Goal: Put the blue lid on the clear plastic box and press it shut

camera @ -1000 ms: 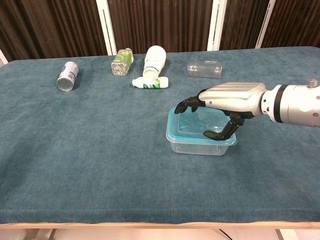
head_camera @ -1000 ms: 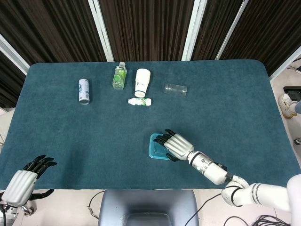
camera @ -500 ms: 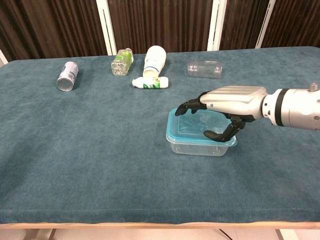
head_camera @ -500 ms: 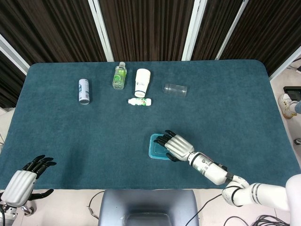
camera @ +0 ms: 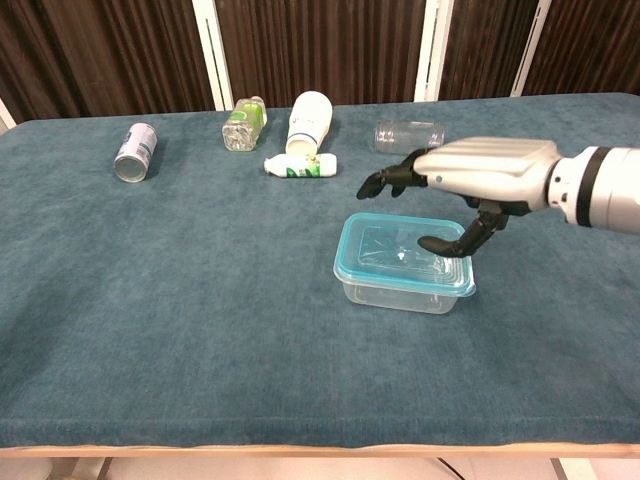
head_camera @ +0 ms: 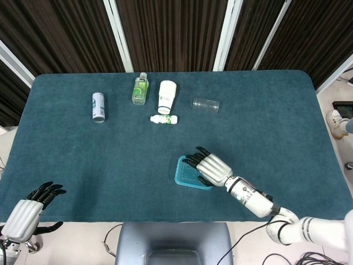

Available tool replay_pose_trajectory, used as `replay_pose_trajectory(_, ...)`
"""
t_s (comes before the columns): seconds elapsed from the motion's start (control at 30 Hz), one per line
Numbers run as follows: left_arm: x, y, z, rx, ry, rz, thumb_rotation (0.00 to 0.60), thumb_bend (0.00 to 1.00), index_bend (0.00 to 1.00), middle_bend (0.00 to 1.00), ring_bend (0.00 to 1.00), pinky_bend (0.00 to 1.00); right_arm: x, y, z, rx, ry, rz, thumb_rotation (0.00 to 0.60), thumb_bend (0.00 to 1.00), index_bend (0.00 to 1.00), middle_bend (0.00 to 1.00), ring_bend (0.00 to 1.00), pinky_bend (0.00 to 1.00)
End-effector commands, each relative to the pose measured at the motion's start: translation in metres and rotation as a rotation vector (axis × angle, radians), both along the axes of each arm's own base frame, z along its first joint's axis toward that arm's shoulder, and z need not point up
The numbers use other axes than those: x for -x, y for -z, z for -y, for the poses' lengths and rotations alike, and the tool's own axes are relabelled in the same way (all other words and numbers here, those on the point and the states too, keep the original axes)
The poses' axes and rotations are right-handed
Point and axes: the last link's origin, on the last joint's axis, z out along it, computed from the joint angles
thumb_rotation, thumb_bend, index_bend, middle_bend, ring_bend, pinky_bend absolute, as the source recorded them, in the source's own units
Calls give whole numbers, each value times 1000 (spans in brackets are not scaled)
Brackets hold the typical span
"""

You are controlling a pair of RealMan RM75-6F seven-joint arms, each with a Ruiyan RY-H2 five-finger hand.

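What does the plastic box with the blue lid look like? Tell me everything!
The box is a small, see-through plastic tub with rounded corners, sitting flat on the teal table near the front. Its blue lid lies on top, a bright blue rim around a clear, shiny middle, and it looks level all the way round. The right hand hovers just above the lid with fingers spread, not touching it. Nothing else touches the box.

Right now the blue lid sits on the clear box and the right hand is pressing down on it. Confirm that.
Not quite. The blue lid does sit on the clear box, but the right hand hovers above it, fingers spread and touching nothing. The chest view shows the gap.
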Motion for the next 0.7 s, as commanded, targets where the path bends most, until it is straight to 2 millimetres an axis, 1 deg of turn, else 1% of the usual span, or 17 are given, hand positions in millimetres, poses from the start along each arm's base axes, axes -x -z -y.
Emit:
replay_pose_trajectory(0.03, 0, 0, 0, 0, 0, 0, 600, 400, 276, 194, 118, 294, -2, -7, -7, -7, -17, 20, 600, 614, 255, 243, 224, 178)
replay_pose_trajectory(0.2, 0, 0, 0, 0, 0, 0, 600, 401, 276, 194, 117, 293, 0, -8, -24, -84, -34, 19, 600, 614, 255, 243, 224, 178)
replay_pose_trajectory(0.4, 0, 0, 0, -1, 0, 0, 600, 401, 276, 194, 118, 293, 3, -9, -37, -121, -69, -7, 600, 615, 256, 243, 224, 177)
replay_pose_trajectory(0.7, 0, 0, 0, 0, 0, -1, 600, 399, 276, 194, 118, 293, 9, -7, -41, -151, -58, -31, 600, 615, 256, 243, 224, 178)
